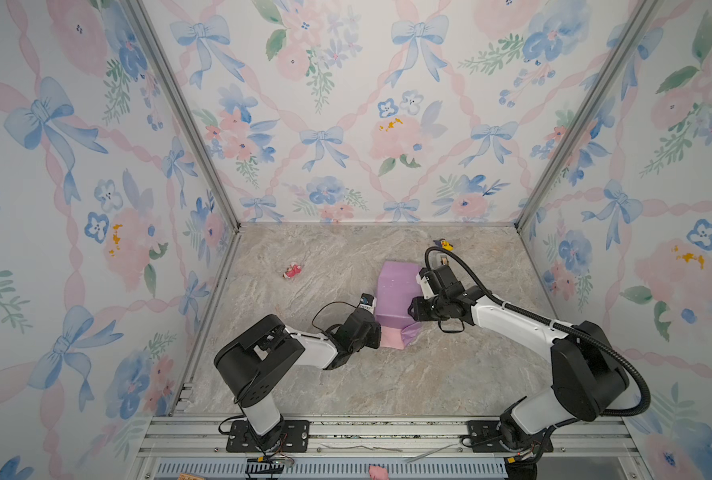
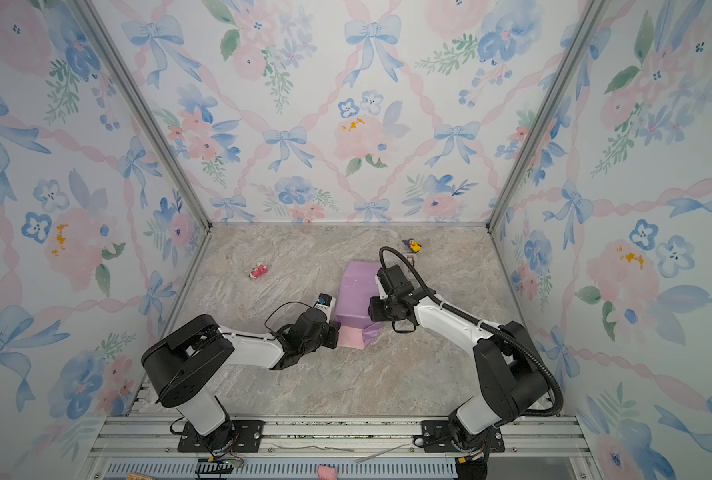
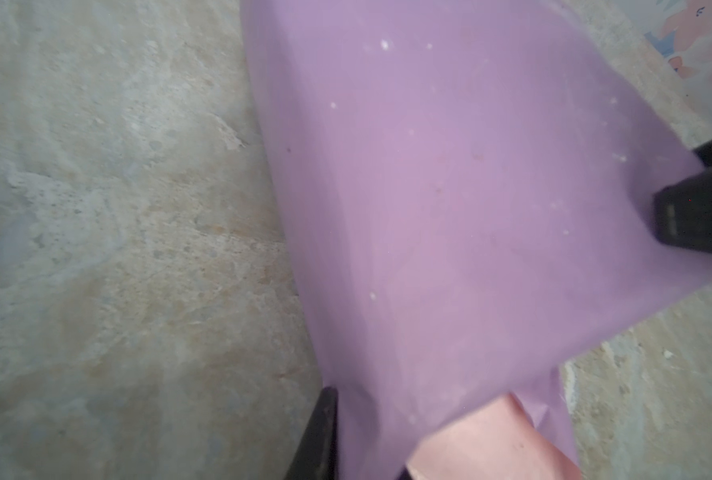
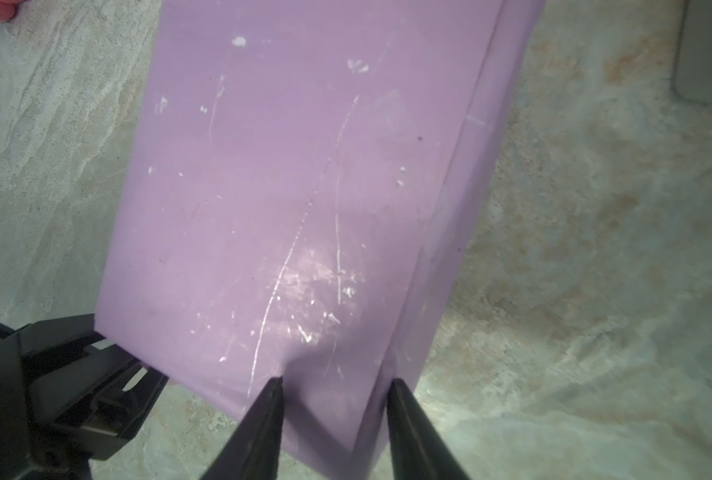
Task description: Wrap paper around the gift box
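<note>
Paper (image 1: 396, 291) folded over the box, middle of the table (image 1: 325, 374).
Far left, a small pink toy (image 1: 292, 271), well apart from the rest. Next, the left end effector (image 1: 379, 336) at the paper's near-left corner, one finger (image 3: 319, 432) against the lilac face, beside a pink flap (image 3: 491, 440); other finger mostly hidden, jaws nearly closed. Lilac face outward, white specks and scratches on top, box itself fully hidden. Then the right end effector (image 4: 334, 382), released, jaws parted, both tips pressing on the paper at its near-right edge. Farther back and right, a yellow toy (image 1: 443, 244).
</note>
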Controlling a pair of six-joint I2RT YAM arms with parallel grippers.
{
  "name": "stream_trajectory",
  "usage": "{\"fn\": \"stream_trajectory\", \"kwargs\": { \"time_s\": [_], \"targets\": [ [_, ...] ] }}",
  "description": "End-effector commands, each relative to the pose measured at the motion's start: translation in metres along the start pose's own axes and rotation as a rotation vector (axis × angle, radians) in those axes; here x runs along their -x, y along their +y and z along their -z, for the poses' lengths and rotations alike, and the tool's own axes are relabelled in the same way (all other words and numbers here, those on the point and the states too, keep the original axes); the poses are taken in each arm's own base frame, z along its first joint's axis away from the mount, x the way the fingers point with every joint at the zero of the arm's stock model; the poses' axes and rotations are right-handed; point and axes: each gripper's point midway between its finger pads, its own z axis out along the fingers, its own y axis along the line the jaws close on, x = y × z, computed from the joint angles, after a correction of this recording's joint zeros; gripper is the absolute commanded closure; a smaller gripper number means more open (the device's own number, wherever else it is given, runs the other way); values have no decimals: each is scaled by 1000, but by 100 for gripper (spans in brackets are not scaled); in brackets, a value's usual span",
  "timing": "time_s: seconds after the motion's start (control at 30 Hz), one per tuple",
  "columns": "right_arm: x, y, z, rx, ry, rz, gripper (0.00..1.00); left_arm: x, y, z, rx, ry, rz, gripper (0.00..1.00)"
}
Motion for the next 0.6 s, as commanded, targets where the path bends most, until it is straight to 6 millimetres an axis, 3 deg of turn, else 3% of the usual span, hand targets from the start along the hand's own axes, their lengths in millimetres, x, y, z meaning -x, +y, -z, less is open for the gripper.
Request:
{"fn": "stream_trajectory", "kwargs": {
  "time_s": [0.0, 0.1, 0.17, 0.2, 0.37, 0.57],
  "targets": [
    [-10, -7, -3, -13, 34, 1, 57, -8, 5, 0, 37, 29, -18, 78],
    [-8, -6, -1, -11, 30, 4, 57, -12, 7, -1, 49, 41, -23, 79],
    [-8, -6, 0, -9, 26, 5, 57, -13, 7, -2, 54, 46, -27, 96],
    [-9, -6, 0, -11, 29, 6, 57, -13, 7, -2, 58, 47, -29, 100],
    [-11, -8, -2, -15, 38, 2, 57, -9, 4, 3, 55, 34, -32, 100],
    [-10, -7, 0, -12, 31, 0, 57, -2, 2, 6, 53, 17, -45, 78]
  ]
}}
